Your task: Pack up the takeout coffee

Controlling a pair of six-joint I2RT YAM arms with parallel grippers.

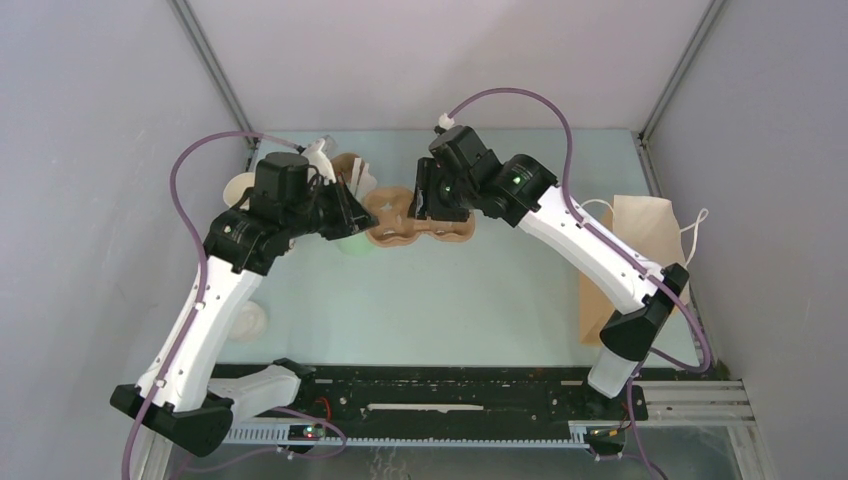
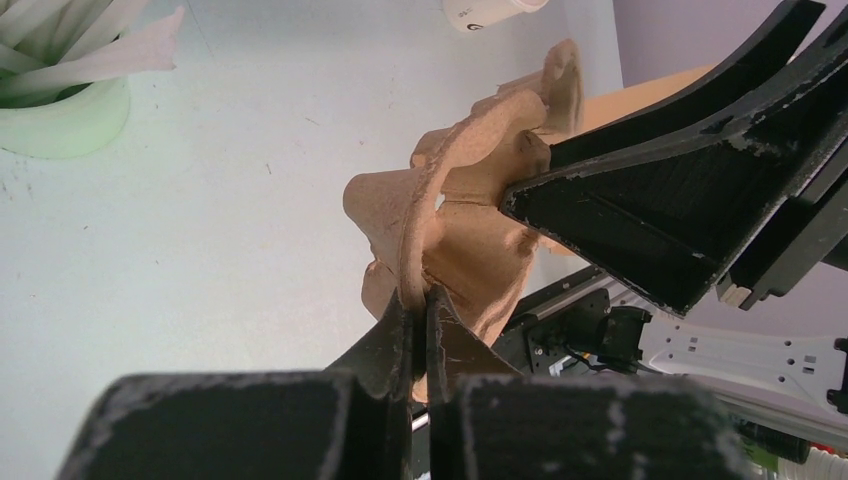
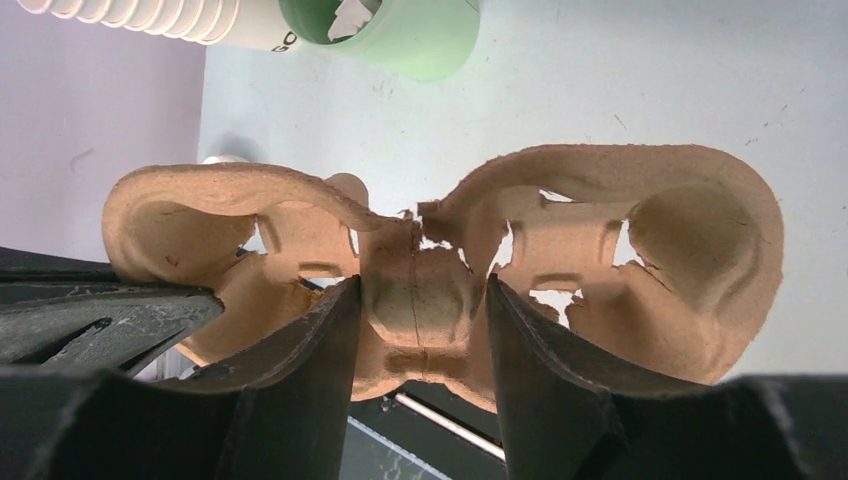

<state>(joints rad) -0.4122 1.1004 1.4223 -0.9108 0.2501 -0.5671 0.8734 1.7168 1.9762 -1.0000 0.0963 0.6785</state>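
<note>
Brown moulded-pulp carrier [image 1: 392, 222] spans the gap between the two arms at the far middle of the surface [image 1: 450, 290]. Left end effector [image 2: 420, 305] is clenched on the thin rim of one end of the carrier, its fingers pinched tight with the pulp edge between them. Right end effector [image 3: 422, 290] grasps the narrow waist between the two cup wells, one finger pressed to each side. The takeout coffee [image 1: 250, 320] looks to be the small cream cup standing on the surface beside the left forearm, half hidden by it and well apart from the carrier. A pale green cup [image 3: 420, 40] stands just beside an upright stack of cream cups [image 3: 150, 15]. A brown paper bag [image 1: 640, 240] lies at the right.
</note>
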